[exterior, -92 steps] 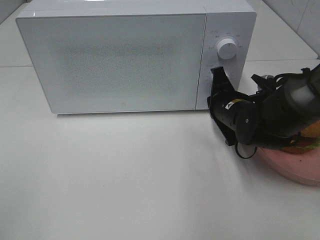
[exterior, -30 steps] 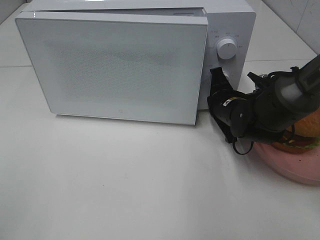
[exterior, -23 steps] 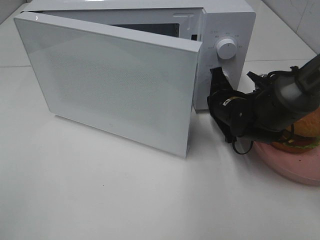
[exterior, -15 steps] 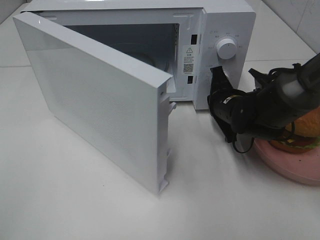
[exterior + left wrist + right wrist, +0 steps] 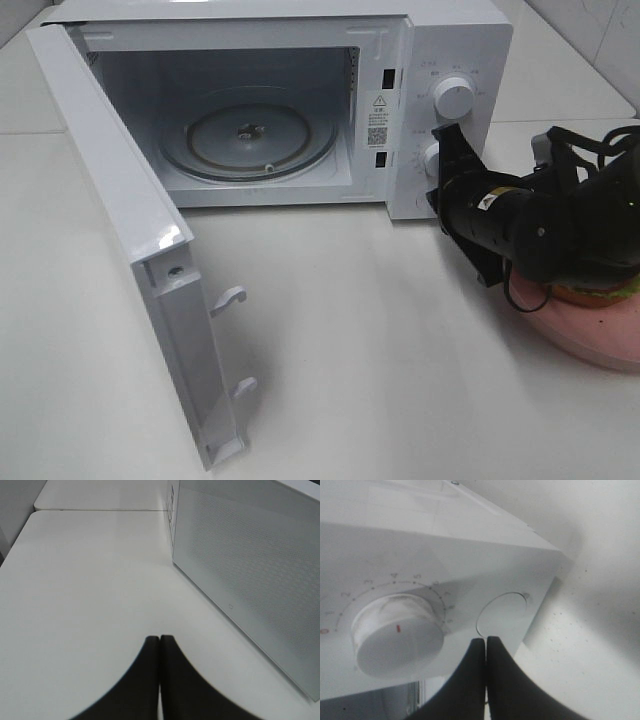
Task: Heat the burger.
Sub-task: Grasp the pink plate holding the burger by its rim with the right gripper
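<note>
Right gripper [image 5: 447, 138] is seen clenched: its 2 black fingers [image 5: 470, 680] are pressed flat together and nothing is held between them. Its tips are held up by the front panel of the white microwave [image 5: 470, 40], right at the edge of a round button [image 5: 502, 614]. Whether the button is touched cannot be told. Just beside the tips a white knob [image 5: 397, 640] with a small red mark is seen, with little dots drawn around it. 1 more knob [image 5: 455, 97] is set a bit higher on the panel than the tips.

The microwave door [image 5: 130, 250] is swung wide open, well apart from this gripper, on the far side of the open box. Inside, a round glass tray [image 5: 250, 140] is laid flat on the floor of the box, off to the side of the tips.

The burger [image 5: 598, 296] is found behind this gripper, back under its black arm [image 5: 560, 225]. Most of it is hidden by the arm, so only a thin strip of brown and green is shown. It is sat on a pink plate [image 5: 570, 340], and the plate is set on the white table [image 5: 380, 380], near the side of the microwave.

The left gripper [image 5: 160, 639] is clenched too, with its 2 fingers pushed together and nothing gripped. It is held over the table, and the smooth outside of the door is seen close by it.
</note>
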